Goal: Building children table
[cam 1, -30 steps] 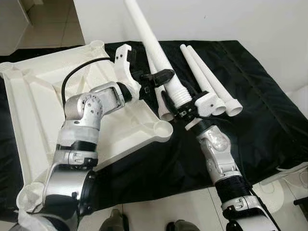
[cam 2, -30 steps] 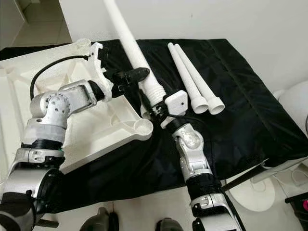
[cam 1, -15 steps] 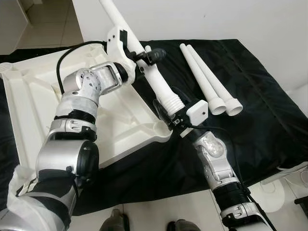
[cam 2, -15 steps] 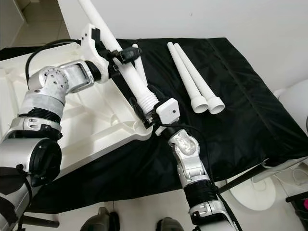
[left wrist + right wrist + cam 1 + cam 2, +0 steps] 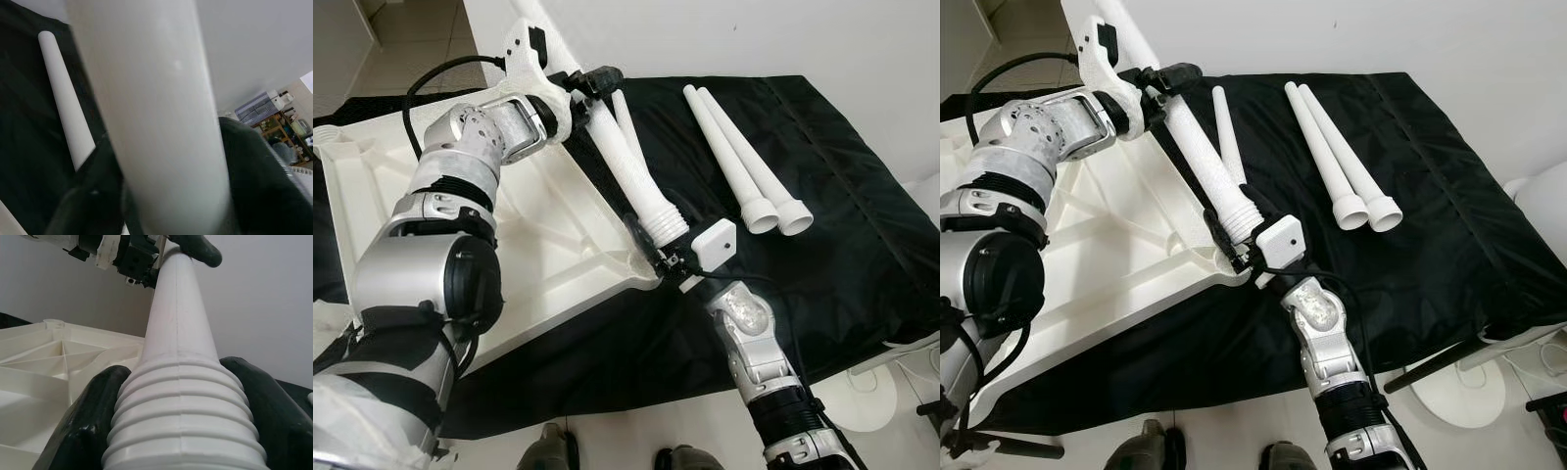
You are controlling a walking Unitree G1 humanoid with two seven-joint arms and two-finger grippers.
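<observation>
Black cloth (image 5: 832, 176) under white tabletop (image 5: 391, 196), both grippers (image 5: 590, 80) (image 5: 651, 257) clamping table leg (image 5: 626, 166) at corner socket (image 5: 641, 266)

Head cams look down from above, both catching the tabletop (image 5: 431, 215) and black cloth (image 5: 1449, 196). Wrist cams sit super close, staring along the leg (image 5: 178, 357).

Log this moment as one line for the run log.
Both grippers on one table leg | right gripper shut on threaded end by tabletop corner socket | left gripper shut on shaft | three legs on black cloth
</observation>
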